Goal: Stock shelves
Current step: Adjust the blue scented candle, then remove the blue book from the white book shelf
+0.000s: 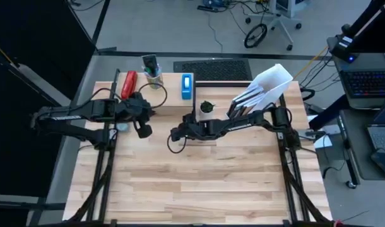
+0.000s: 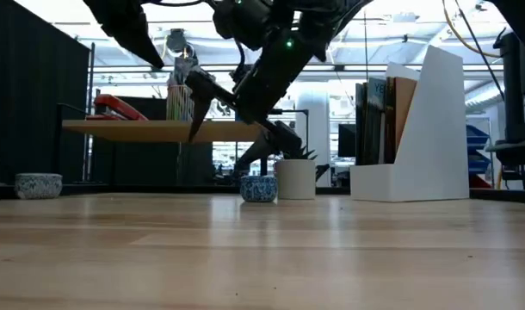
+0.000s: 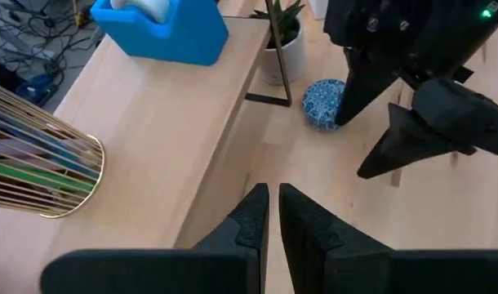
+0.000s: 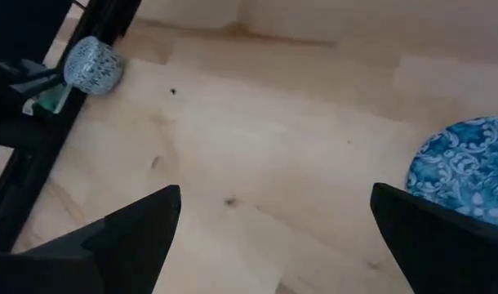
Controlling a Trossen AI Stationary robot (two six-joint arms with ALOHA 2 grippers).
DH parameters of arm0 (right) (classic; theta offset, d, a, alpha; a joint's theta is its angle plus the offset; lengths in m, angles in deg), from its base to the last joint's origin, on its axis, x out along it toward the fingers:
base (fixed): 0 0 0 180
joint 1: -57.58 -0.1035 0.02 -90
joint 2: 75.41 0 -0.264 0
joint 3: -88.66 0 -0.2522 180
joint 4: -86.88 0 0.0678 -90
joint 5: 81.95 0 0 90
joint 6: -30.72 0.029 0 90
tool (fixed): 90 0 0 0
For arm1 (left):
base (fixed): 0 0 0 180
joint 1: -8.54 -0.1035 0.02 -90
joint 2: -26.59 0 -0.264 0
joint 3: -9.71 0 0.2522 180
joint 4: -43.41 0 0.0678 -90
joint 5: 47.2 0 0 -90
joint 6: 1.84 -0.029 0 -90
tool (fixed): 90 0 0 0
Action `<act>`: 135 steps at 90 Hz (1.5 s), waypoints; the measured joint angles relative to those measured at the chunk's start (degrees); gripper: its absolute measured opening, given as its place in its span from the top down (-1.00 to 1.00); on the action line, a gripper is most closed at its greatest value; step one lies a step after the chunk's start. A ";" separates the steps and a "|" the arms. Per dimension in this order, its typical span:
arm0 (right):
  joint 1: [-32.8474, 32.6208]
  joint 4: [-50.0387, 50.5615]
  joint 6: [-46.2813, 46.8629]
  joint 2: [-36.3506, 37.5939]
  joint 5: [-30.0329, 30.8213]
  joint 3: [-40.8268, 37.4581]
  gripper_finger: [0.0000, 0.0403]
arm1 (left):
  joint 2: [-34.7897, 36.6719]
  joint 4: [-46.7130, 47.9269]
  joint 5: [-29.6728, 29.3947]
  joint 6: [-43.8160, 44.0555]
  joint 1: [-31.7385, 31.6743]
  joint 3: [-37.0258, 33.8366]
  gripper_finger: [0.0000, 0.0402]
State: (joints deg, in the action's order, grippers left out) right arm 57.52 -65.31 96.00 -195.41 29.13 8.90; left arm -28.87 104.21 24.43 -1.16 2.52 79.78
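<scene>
The low wood shelf [image 1: 170, 98] on black legs stands at the far side, and a white file holder [image 1: 271, 82] with books in it stands to its right. A blue patterned bowl [image 3: 322, 103] sits on the table in front of the shelf, beside a white plant pot [image 2: 295, 179]. My right gripper [image 4: 273, 237] is open just above the table. The bowl [image 4: 465, 167] lies ahead of one of its fingers, and nothing is between them. My left gripper [image 3: 273, 214] hangs shut and holds nothing, at the shelf's front edge. A second bowl [image 2: 37, 185] rests on the table at the left.
On the shelf stand a red stapler [image 1: 128, 83], a wire pen cup [image 3: 37, 171] and a blue tape dispenser [image 3: 163, 28]. The shelf's thin black leg [image 3: 275, 57] rises close to the bowl and the pot. The bare tabletop [image 1: 199, 183] stretches toward the near edge.
</scene>
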 joint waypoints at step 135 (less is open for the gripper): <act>0.03 11.83 -8.49 10.57 -0.15 -0.02 -0.91 | 0.00 12.07 0.83 10.00 0.00 -0.02 0.91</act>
State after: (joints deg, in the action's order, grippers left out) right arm 57.54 -53.48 87.51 -184.85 28.98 8.87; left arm -28.87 116.28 25.26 8.84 2.52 79.76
